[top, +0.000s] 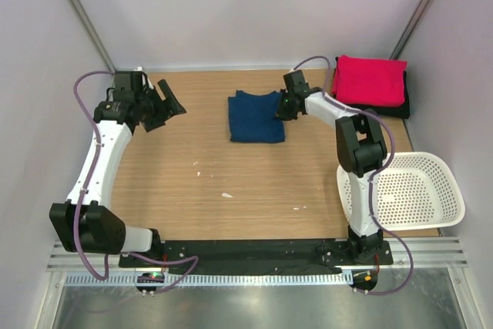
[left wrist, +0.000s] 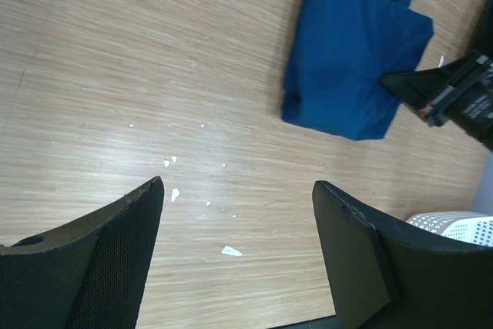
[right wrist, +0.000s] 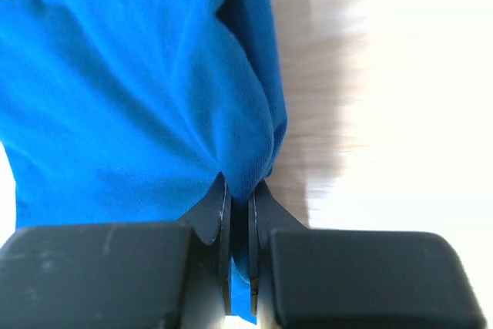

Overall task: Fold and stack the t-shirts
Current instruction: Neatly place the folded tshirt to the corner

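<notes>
The navy blue t-shirt (top: 255, 116) lies folded on the wooden table at the back middle; it also shows in the left wrist view (left wrist: 350, 55) and fills the right wrist view (right wrist: 131, 90). My right gripper (top: 284, 105) is shut on the shirt's right edge, with cloth pinched between its jaws (right wrist: 240, 194). The pink-red t-shirt (top: 370, 80) lies folded on top of the black t-shirt (top: 400, 107) at the back right corner. My left gripper (top: 166, 105) is open and empty above the back left of the table, its fingers (left wrist: 115, 260) wide apart.
A white perforated basket (top: 412, 190) stands at the right edge by the right arm's base. Small white scraps (top: 226, 195) dot the table (top: 192, 206); they also show in the left wrist view (left wrist: 229, 250). Walls close in the back and sides.
</notes>
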